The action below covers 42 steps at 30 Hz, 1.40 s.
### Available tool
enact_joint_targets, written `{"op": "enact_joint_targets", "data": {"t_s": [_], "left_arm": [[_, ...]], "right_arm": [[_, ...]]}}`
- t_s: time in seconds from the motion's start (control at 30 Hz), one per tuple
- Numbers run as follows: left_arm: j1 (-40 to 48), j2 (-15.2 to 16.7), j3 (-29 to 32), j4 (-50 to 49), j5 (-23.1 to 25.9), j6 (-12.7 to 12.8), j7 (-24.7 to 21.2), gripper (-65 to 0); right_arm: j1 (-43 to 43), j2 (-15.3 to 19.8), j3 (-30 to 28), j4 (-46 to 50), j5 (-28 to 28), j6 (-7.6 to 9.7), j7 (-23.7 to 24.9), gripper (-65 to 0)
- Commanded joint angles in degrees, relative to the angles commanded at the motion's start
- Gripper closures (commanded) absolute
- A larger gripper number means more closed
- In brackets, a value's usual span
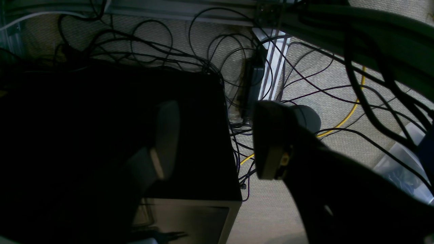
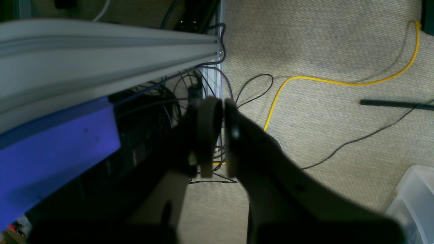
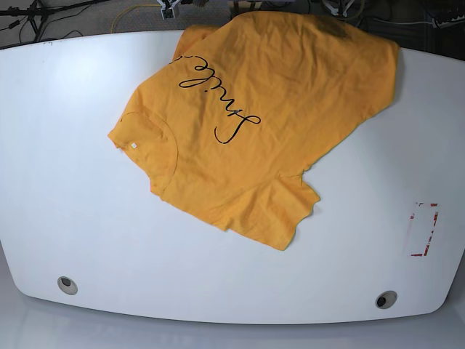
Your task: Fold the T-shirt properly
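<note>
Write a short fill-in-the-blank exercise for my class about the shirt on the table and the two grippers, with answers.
1. The T-shirt is coloured ____.
2. The black script on its chest reads ____.
3. The T-shirt lies on a ____ table.
4. The left gripper is open, while the right gripper is ____.

Answers: orange-yellow; Smile; white; shut

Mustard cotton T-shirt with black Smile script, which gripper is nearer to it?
Cannot tell. Only the tips of both show in the base view with the T-shirt on the white table; the left gripper and right gripper each hang over carpet and cables, off the table.
</note>
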State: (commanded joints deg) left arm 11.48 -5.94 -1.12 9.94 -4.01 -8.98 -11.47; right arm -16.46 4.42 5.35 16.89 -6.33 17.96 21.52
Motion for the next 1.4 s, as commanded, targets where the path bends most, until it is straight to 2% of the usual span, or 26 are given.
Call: {"op": "enact_joint_targets", "data": {"t_s": [0.4,0.47,0.87,1.27,1.33,1.4], "left_arm": [[0.4,0.0,-0.1,0.5,0.0,-0.1,-0.3,-32.3],[1.3,0.0,0.2,2.1,-0.1,-0.2,-0.7,-32.4],[5.0,0.3,0.1,9.0,0.0,-0.1,-1.2,-32.3],[8.8,0.5,0.2,7.8,-0.1,-0.1,-7.4,-32.5],[11.2,0.3,-0.1,8.8,0.0,0.0,-9.7,-32.0],[12.2,0.2,-0.1,9.8,0.0,0.0,-9.7,-32.0]], "right_arm": [[-2.3,-1.0,0.0,5.2,0.2,-0.12,0.1,-5.4],[-4.4,-1.3,-0.1,9.1,0.1,-0.22,0.3,-5.4],[-6.7,-1.7,-0.2,12.8,0.0,-0.32,0.2,-5.6],[-9.8,-1.3,-0.2,16.0,0.2,-0.3,0.1,-6.1],[-12.4,-1.4,0.0,18.8,0.2,-0.23,0.2,-5.9],[-13.5,-1.4,0.0,20.0,0.2,-0.2,0.1,-5.9]]}}
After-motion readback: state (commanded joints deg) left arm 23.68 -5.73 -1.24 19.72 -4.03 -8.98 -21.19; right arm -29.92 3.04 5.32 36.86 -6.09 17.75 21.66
